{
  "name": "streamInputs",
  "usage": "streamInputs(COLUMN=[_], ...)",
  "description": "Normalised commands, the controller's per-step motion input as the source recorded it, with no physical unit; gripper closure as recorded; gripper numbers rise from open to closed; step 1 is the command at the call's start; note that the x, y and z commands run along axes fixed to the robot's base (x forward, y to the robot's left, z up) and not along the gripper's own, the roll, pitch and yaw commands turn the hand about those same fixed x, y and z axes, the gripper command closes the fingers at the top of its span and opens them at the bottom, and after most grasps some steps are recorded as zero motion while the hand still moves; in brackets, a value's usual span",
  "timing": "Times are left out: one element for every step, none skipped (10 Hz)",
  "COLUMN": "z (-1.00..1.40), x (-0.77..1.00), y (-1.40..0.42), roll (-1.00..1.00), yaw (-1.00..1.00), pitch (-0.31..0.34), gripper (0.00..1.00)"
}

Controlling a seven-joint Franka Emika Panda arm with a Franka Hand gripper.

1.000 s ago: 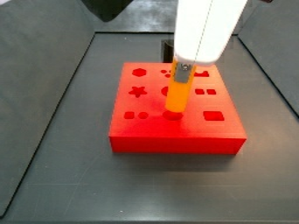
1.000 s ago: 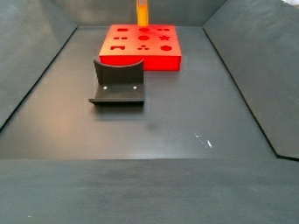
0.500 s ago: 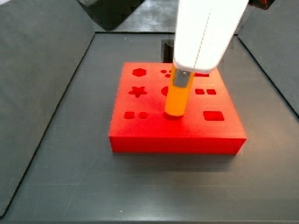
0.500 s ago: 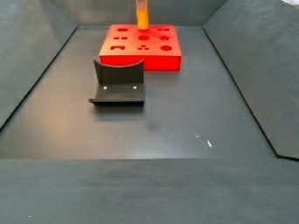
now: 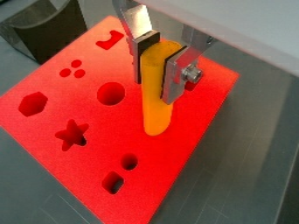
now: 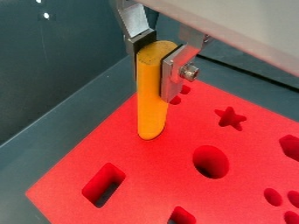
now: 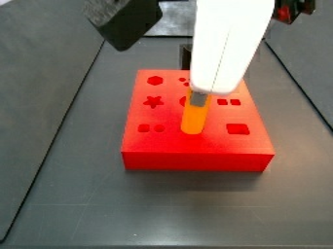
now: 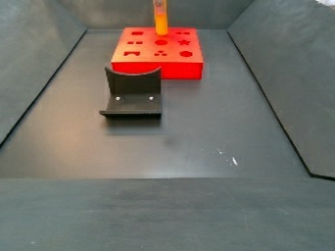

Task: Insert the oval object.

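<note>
My gripper (image 5: 158,77) is shut on the oval object (image 5: 156,112), a long orange-yellow peg that it holds upright by its upper end. The peg hangs over the red block (image 5: 198,157) with shaped holes, and its lower end is at the block's top face. I cannot tell whether the tip is inside a hole. Both also show in a wrist view, with the gripper (image 6: 156,68) on the peg (image 6: 149,109). In a side view the peg (image 7: 194,117) stands over the middle hole of the block's near row. In a side view the peg (image 8: 160,17) stands above the far block (image 8: 164,59).
The dark fixture (image 8: 132,94) stands on the floor beside the block. Round (image 5: 110,93), star (image 5: 73,133) and hexagon (image 5: 33,103) holes lie near the peg. Dark grey walls enclose the floor. A dark object (image 7: 124,21) hangs beyond the block.
The gripper has moved down a little with the peg, bringing its lower end closer onto the block's top. The block and the fixture have not moved.
</note>
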Motion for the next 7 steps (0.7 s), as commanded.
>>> streamInputs(z=[-0.30, -0.39, -0.47, -0.54, -0.48, -0.59, -0.48], x=[0.00, 0.00, 0.08, 0.07, 0.00, 0.00, 0.00], y=[0.00, -0.02, -0.04, -0.08, -0.23, -0.22, -0.04], roll=[0.02, 0.06, 0.17, 0.34, 0.46, 0.39, 0.20], yaw=[0.08, 0.00, 0.00, -0.03, -0.05, -0.03, 0.00], pitch=[-0.069, -0.069, -0.050, 0.000, 0.000, -0.007, -0.021], gripper=[1.00, 1.00, 1.00, 1.00, 1.00, 1.00, 1.00])
